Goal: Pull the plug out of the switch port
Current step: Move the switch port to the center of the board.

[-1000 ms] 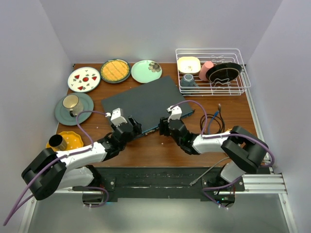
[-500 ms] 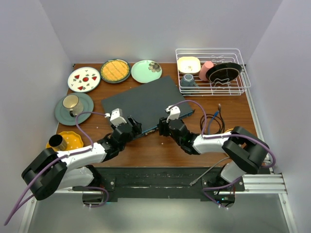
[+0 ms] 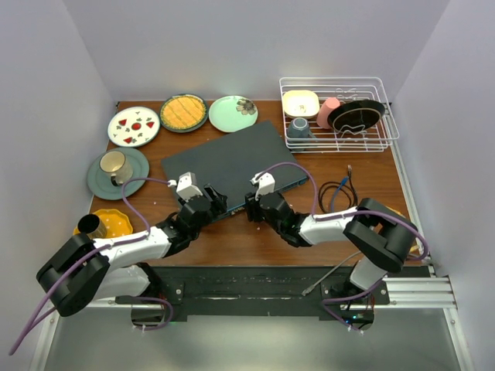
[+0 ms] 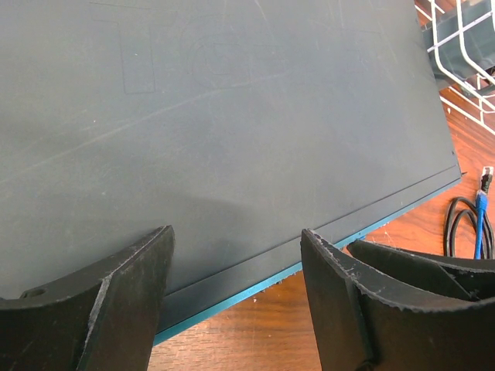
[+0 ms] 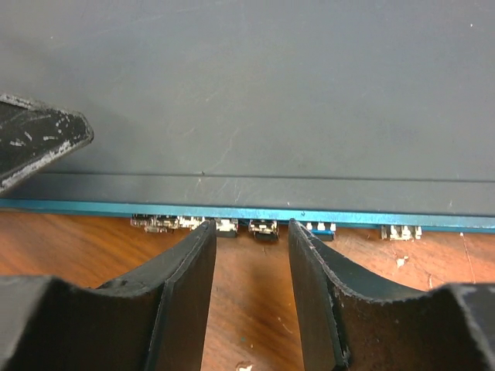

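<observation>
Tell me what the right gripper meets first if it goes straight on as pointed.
Probably the blue front edge of the switch, at the small sockets facing the open right gripper.

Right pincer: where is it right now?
Top view: the right pincer sits at the blue near edge of the switch, just right of the left pincer, open toward the sockets.

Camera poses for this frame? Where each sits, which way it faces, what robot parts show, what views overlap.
Top external: above and behind the arms, looking down at the table; both arms show, left end effector and right end effector at the switch.
Left wrist: on the left arm, looking across the switch top toward the dish rack; its two fingers show.
Right wrist: low, facing the switch's blue front edge; its fingers frame the sockets.
Shared: both wrist views show that edge and the other arm's end effector.
</observation>
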`<action>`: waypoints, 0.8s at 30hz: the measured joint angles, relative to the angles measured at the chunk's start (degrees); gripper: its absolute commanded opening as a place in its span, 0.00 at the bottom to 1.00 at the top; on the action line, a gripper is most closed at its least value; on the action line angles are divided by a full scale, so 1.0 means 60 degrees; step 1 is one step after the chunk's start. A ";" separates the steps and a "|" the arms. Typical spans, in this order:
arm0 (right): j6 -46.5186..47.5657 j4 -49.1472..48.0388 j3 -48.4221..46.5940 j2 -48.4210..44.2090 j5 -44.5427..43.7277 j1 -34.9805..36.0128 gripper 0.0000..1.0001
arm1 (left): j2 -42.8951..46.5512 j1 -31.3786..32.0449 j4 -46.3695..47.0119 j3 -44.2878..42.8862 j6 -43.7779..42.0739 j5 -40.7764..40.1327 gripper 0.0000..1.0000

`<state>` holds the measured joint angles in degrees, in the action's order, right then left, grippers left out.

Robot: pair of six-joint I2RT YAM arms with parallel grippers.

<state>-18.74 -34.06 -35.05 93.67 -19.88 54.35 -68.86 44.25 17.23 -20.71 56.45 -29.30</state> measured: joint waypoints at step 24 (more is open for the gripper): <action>0.0273 0.0412 -0.0546 0.0721 -0.0495 0.0102 0.41 | -0.0011 -0.0018 0.0091 0.0062 -0.0004 0.0036 0.72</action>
<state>-17.10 -31.59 -38.33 98.00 -22.85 54.96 -68.93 44.14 17.78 -20.34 56.42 -29.08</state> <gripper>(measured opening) 0.411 0.718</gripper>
